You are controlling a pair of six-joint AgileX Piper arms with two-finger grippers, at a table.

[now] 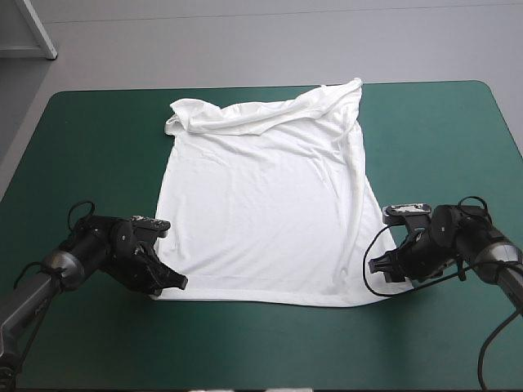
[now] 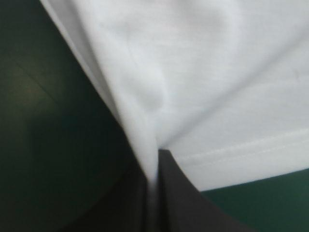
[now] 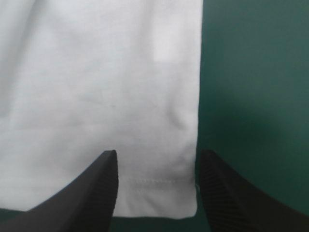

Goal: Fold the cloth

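The white T-shirt (image 1: 265, 212) lies spread flat on the teal-green table, hem toward the near edge, its top bunched and rolled at the far side. My left gripper (image 1: 173, 282) sits at the hem's near left corner, shut on the T-shirt (image 2: 159, 87), the cloth pinched between its black fingers (image 2: 176, 193). My right gripper (image 1: 377, 265) is at the hem's near right corner, open, its fingers (image 3: 104, 188) standing apart over the corner of the T-shirt (image 3: 106, 92), which lies flat between them.
Bare teal-green cover (image 1: 90, 147) runs along both sides of the shirt and along the near edge. The table's far edge lies just beyond the bunched collar end.
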